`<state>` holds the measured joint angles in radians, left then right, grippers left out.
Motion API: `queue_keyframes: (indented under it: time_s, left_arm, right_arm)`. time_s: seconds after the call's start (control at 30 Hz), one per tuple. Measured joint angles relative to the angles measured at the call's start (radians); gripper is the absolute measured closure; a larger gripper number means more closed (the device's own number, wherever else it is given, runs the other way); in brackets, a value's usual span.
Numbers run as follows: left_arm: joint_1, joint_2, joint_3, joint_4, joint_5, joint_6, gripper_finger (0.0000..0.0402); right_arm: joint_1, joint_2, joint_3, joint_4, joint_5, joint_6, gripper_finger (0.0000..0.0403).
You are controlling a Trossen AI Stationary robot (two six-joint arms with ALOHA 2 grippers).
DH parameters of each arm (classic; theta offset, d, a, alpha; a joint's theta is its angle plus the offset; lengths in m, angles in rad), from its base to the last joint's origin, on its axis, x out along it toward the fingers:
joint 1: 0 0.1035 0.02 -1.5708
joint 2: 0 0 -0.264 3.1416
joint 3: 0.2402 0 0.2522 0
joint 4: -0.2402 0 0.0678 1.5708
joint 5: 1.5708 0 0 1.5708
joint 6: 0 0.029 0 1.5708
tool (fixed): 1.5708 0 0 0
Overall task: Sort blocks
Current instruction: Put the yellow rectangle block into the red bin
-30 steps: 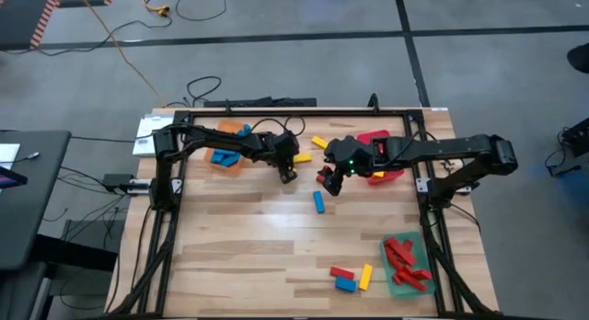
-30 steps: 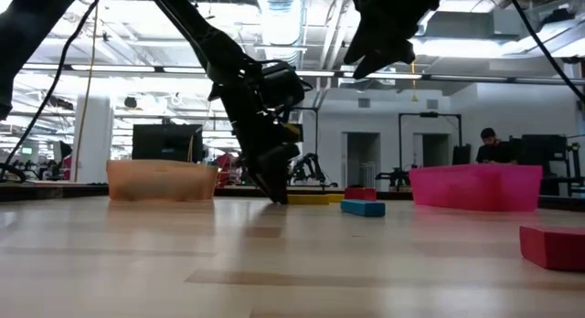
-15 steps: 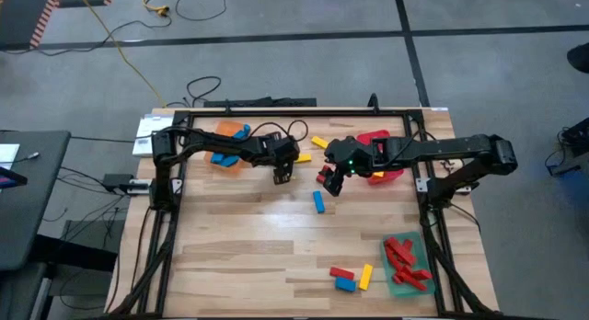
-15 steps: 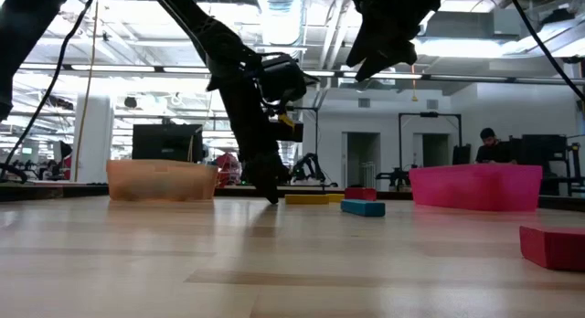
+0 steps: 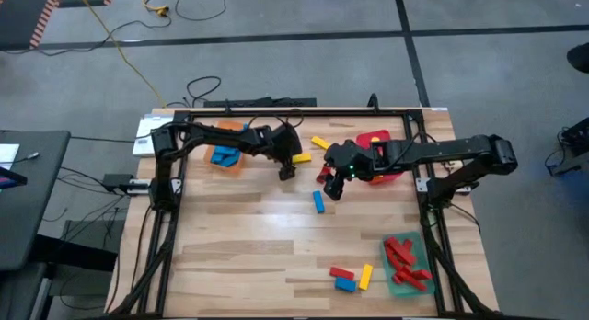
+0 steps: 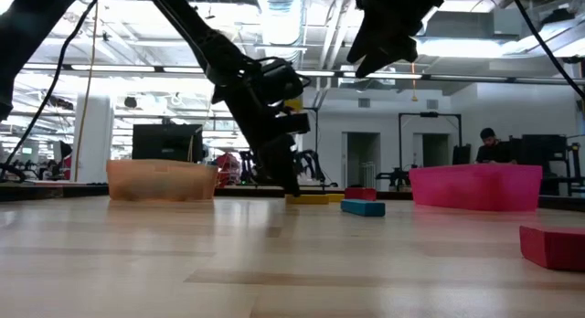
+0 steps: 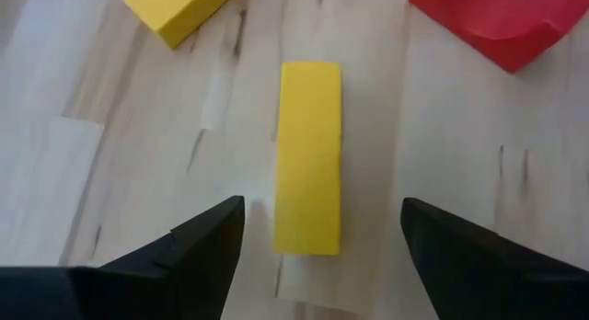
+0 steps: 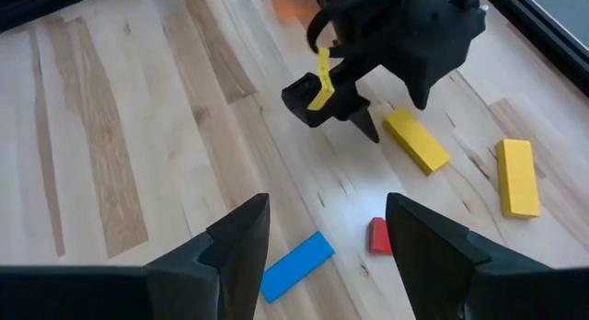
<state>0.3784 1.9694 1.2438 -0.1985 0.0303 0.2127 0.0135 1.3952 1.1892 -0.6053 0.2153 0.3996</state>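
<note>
High view: the left gripper [image 5: 287, 170] hangs open at upper centre of the worktop [image 5: 239, 237], a yellow block [image 5: 302, 158] just beside it. The right gripper [image 5: 333, 189] hovers open near a blue block [image 5: 318, 201].

Left wrist view: the yellow block [image 7: 309, 156] lies flat between the spread fingers [image 7: 207, 242], untouched.

Right wrist view: the blue block [image 8: 296, 264] lies at lower centre.

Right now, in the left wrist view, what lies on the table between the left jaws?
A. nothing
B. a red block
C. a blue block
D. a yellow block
D: a yellow block lies lengthwise on the wood between the open jaws of the left gripper, not yet gripped.
</note>
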Motion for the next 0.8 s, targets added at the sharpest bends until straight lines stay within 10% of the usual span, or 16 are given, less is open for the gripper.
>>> queue_keyframes:
  time_s: [0.4, 0.8]
  left_arm:
    - [-0.012, 0.056, 0.007, 0.009, 0.027, 0.026, 0.017]
    - [-0.014, 0.087, 0.008, 0.038, -0.002, -0.005, 0.0323]
  right_arm:
    - [0.013, 0.0, 0.0, 0.026, 0.0, 0.013, 0.0168]
    - [0.037, 0.0, 0.0, 0.032, 0.002, 0.014, 0.0168]
